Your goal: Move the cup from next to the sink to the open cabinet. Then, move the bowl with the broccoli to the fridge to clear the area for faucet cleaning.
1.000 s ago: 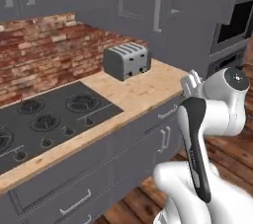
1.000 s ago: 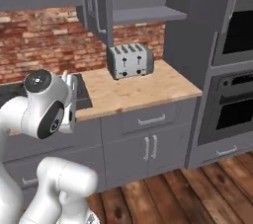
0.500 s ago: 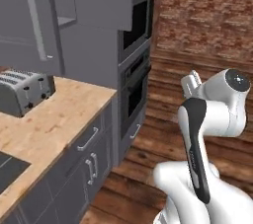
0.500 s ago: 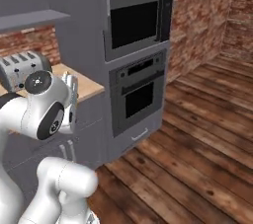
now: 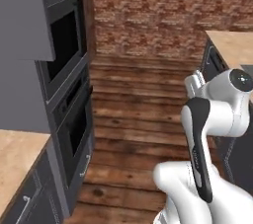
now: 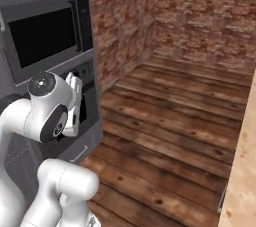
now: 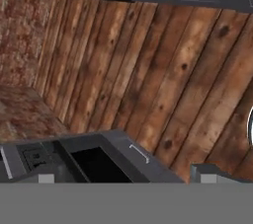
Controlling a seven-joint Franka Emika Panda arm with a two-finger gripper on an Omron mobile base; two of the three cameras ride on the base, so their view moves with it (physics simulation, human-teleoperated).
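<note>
The cup, the open cabinet, the bowl with the broccoli, the fridge and the faucet are all out of view. My arm is folded up close to the base, with the hand [image 5: 194, 82] raised beside the shoulder. In the hand view my gripper [image 7: 126, 177] is open, its two fingertips [image 7: 46, 178] far apart at the bottom with nothing between them. It looks down on wooden floor planks and the front of a dark grey unit.
A tall grey column with built-in ovens [image 5: 69, 94] stands on the left, also in the right base view [image 6: 45, 36]. Wooden floor [image 5: 138, 119] runs to a brick wall [image 5: 163, 16]. Light wood counters show at the lower left [image 5: 15, 164] and the far right [image 5: 232, 45].
The whole picture has swung: the base has turned right, away from the stove and toaster counter, past the ovens toward the floor and brick wall. The arm keeps its pose, gripper still open.
</note>
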